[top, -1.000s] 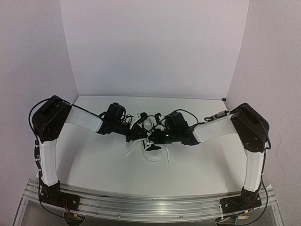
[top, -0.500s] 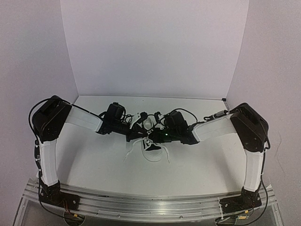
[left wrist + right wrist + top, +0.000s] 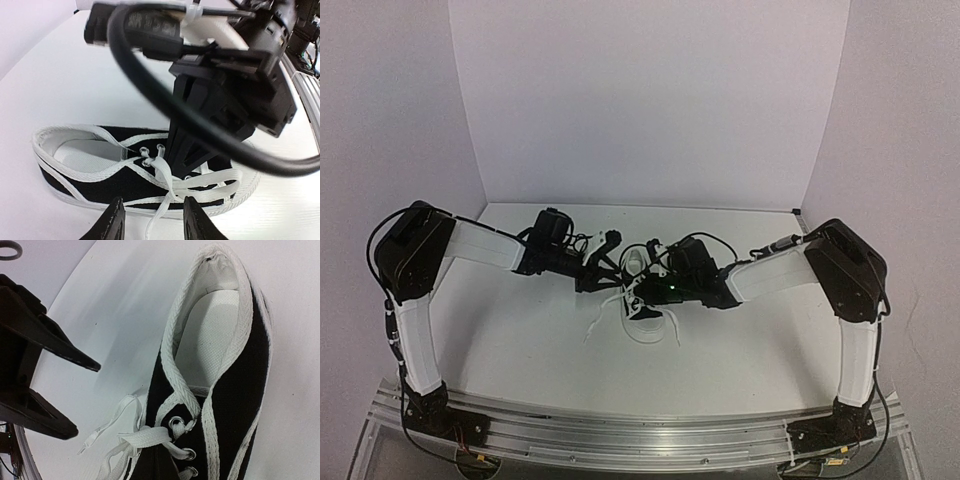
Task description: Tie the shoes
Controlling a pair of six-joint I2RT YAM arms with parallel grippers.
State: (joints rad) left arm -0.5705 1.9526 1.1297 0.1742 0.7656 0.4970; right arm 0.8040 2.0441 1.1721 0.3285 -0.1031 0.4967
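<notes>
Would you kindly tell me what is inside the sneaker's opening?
Only its white insole shows inside the sneaker. Toward the toe, the interior is hidden by the laces and upper.

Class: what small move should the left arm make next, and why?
Probably ease the left gripper forward and close on the loose lace: its jaws stand open and empty, facing it, while the right gripper is shut at the sneaker eyelets.
</notes>
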